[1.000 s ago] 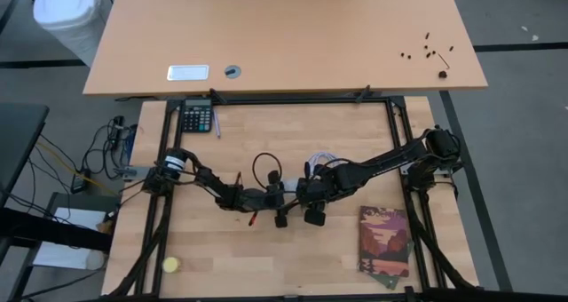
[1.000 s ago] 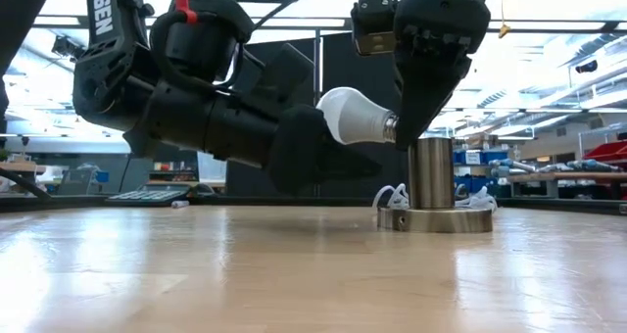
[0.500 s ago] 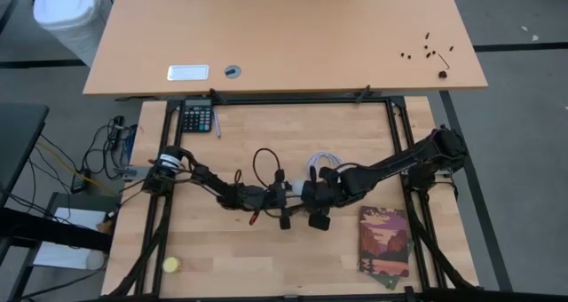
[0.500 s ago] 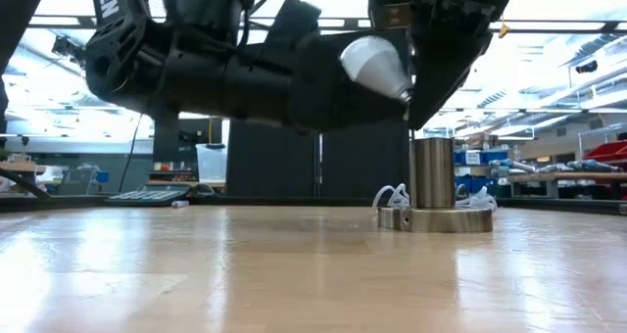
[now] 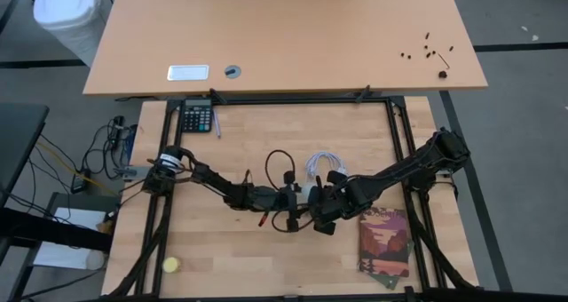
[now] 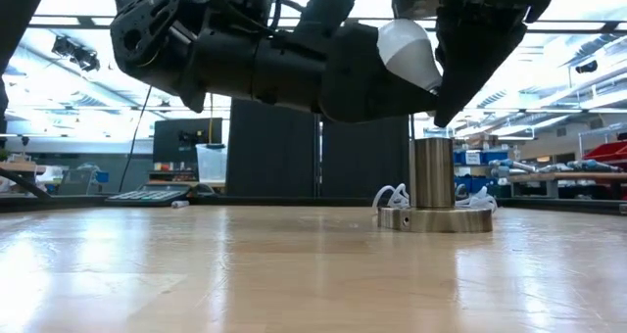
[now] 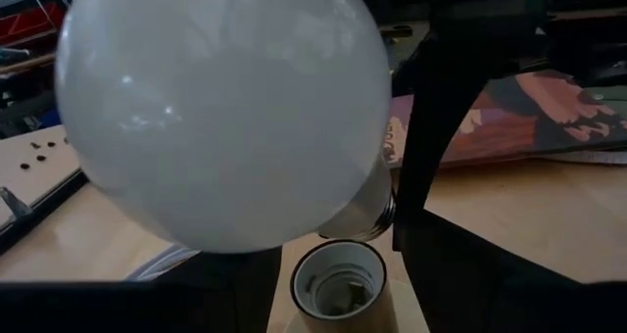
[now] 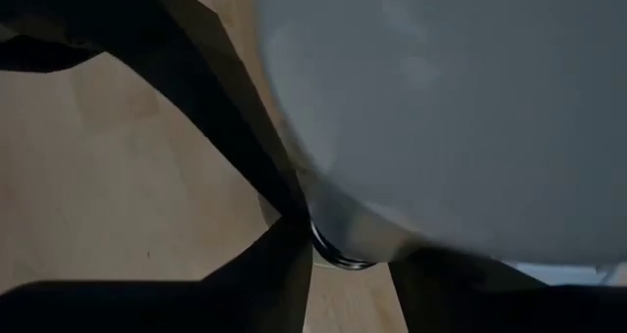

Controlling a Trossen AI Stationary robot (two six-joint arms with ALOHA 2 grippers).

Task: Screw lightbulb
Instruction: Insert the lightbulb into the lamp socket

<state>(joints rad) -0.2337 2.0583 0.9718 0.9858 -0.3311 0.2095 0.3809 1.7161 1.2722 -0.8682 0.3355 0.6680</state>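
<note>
While both arms meet over mid-table:
Left gripper: fingers spread wide around the lightbulb's frosted globe — holding it tilted, base downward.
Right gripper: narrowed fingers pinch the bulb's silver screw base.
Lightbulb: in the air, just above the upright metal socket — not touching it.

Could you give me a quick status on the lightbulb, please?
Left gripper holds lightbulb; right gripper at its base. Tilted above socket, not seated. Nothing blocking.
</note>
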